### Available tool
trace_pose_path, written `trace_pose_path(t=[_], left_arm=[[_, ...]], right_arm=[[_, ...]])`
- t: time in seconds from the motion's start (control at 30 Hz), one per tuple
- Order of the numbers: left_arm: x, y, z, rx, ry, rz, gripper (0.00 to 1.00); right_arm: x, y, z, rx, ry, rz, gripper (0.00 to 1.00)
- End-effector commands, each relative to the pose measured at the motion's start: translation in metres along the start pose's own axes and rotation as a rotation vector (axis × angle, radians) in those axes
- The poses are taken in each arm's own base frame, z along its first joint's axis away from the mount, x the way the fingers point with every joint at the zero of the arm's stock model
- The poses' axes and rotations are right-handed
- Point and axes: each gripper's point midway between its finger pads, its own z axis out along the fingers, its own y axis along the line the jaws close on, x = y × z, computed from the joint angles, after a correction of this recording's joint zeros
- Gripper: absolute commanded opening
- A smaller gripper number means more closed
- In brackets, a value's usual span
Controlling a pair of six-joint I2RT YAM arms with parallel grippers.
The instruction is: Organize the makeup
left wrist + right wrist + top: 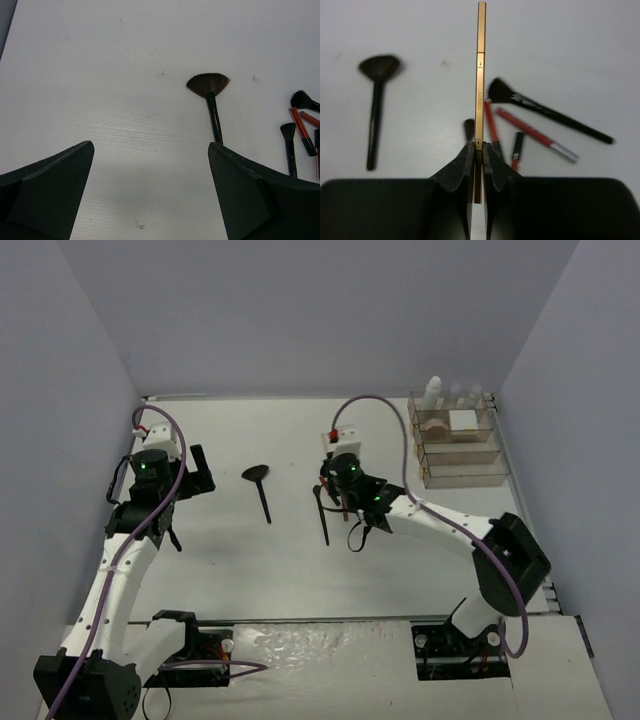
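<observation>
The right claw (478, 150) was clamped on a gold-tan pencil (479, 75) that stuck straight out past its fingertips. A fan brush (376, 95) lay to that claw's left, with red pencils (530, 131) and an angled brush (545, 112) just to its right. The left claw (151, 147) stood wide apart and held nothing, with the fan brush ahead of it.

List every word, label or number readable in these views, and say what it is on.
Gold pencil, clamped in the right gripper: small dark print along its side, too small to read for certain.
Angled black brush: white lettering near its head, unreadable.
No other text shows in any view.
</observation>
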Motion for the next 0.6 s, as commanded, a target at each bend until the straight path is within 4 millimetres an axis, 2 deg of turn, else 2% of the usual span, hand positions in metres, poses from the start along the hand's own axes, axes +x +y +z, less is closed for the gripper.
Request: trace_pose_path(t=[0.0,0.2,0.37,0.43,0.57], left_arm=[[-0.028,-0.004,-0.007,0.014,-0.086,-0.019,0.97],[-0.032,-0.003,-0.007,0.014,-0.100,-0.040,0.97],[-0.028,-0.007,-0.006,0.037,-0.082,-0.037,0.97],[-0.028,-0.009,-0.006,0.046,-0.083,-0.040,0.97],[-0.029,-0.008,-0.006,0.044,-0.081,-0.041,0.97]], right_arm=[[-0.045,-0.113,-0.022,0.317,-0.166,0.244,0.00],[-0.046,-0.215,-0.024,0.523,-0.202,0.538,0.00],[-0.051,-0.277,-0.009,0.623,-0.239,0.759,0.00],[-0.057,-0.289,-0.006,0.659,-0.269,0.807,0.00],[-0.067,-0.309,0.015,0.705,-0.329,0.942,0.00]])
